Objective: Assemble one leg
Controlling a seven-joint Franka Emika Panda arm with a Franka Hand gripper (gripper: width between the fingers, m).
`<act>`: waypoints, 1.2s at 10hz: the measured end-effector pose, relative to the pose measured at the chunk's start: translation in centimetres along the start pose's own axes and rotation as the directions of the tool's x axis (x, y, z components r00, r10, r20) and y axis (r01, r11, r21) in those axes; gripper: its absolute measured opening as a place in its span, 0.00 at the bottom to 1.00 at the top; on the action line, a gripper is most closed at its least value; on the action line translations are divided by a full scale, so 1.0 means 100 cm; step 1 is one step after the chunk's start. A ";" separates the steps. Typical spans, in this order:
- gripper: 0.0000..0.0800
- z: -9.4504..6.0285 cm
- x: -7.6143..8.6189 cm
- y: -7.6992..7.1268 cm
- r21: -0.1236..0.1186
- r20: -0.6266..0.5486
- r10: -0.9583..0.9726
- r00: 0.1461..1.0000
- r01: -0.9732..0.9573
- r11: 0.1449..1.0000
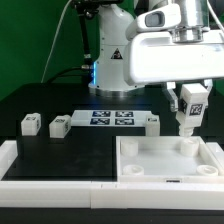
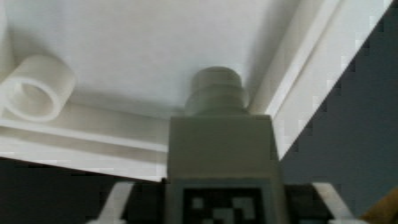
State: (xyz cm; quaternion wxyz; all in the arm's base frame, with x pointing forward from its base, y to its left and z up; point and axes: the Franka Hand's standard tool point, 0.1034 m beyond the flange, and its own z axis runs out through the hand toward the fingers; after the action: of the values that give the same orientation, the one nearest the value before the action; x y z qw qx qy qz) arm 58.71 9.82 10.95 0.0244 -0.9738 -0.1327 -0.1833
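My gripper (image 1: 191, 100) is shut on a white leg (image 1: 187, 118) with a black-and-white tag, holding it upright just above the far corner of the large flat white square piece (image 1: 165, 166), on the exterior view's right. In the wrist view the gripper (image 2: 221, 202) holds the leg (image 2: 219, 135) with its round stud pointing down at the piece's inner floor (image 2: 143, 50) beside the raised rim. A round corner socket (image 2: 32, 85) lies off to one side of the stud. Three more legs (image 1: 30, 124) (image 1: 59, 126) (image 1: 152, 124) lie on the black table.
The marker board (image 1: 112, 118) lies flat behind the legs. A white wall (image 1: 50, 180) runs along the table's front and left edge. The robot's base (image 1: 112, 60) stands at the back.
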 end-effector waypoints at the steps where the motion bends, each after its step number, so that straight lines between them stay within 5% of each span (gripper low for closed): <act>1: 0.36 0.004 0.008 -0.002 0.007 0.009 0.005 1.000 -0.005 1.000; 9: 0.36 0.012 0.011 -0.009 0.003 -0.072 0.024 0.997 -0.024 1.000; 12: 0.36 0.019 0.024 -0.009 -0.001 -0.131 0.015 0.991 -0.015 1.000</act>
State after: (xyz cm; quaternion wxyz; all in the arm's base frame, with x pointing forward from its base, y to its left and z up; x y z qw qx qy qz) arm 61.31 11.53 10.02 0.0334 -0.9606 -0.1234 -0.2468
